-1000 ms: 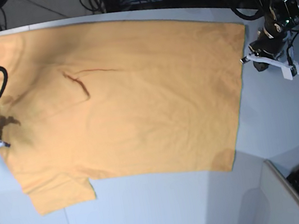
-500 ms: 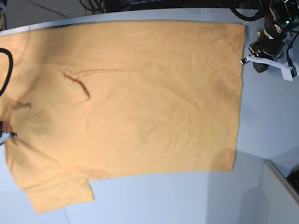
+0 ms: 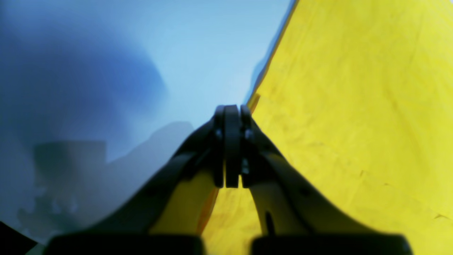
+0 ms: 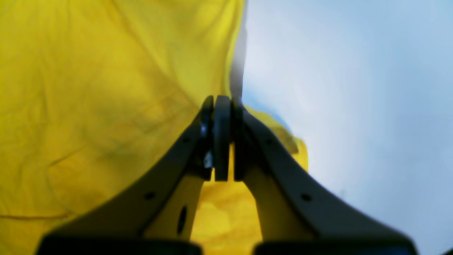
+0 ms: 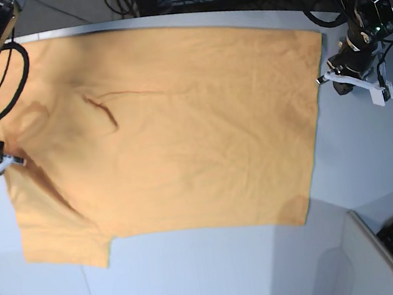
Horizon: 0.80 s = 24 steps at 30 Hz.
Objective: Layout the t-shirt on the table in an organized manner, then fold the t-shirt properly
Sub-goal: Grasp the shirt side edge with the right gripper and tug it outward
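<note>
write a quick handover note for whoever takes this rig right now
Left gripper: shut, at the t-shirt's hem edge; whether it pinches cloth is unclear.
Right gripper: shut on the t-shirt at the sleeve side.
T-shirt: spread mostly flat on the table, a crease running in from the right gripper.
Done: rough layout.
Left: smooth that side, then all folding.
</note>
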### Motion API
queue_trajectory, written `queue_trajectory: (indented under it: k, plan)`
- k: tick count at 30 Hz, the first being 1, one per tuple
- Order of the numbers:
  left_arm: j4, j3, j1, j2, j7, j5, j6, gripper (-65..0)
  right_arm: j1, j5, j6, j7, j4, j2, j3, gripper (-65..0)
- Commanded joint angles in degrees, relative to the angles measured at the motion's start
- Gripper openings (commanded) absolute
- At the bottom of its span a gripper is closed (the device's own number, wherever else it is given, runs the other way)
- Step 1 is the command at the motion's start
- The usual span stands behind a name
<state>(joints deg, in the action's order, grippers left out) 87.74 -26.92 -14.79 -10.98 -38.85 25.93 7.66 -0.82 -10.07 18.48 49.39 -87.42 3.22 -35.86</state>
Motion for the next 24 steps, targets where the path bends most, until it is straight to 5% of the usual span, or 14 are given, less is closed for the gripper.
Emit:
queue_trajectory:
  k: [1, 11, 16, 19, 24]
  plan:
    - [0.91, -0.29, 0.32, -0.84, 0.83, 0.40, 0.21, -65.0, -0.10, -0.09, 0.03, -0.20, -0.98, 0.16, -0.41, -65.0]
    - [0.91, -0.38, 1.03, -0.84, 0.83, 0.40, 0.21, -65.0, -3.27, -0.18, 0.47, 0.86, -1.77, -2.56, -0.58, -65.0]
    - [0.91, -0.38, 1.20, -0.84, 0.83, 0.31, 0.21, -65.0, -1.33, -0.18, 0.38, -2.48, -1.51, -2.56, -0.67, -27.0]
    - [0.91, -0.38, 1.20, -0.84, 0.83, 0.31, 0.21, -65.0, 2.62, 0.00, 0.11, -7.32, 4.12, -1.42, -0.50, -24.9]
    - [0.91, -1.17, 0.94, -0.93, 0.83, 0.22, 0.21, -65.0, 15.46, 0.00, 0.11, -9.69, 26.01, 5.17, -0.67, -26.0]
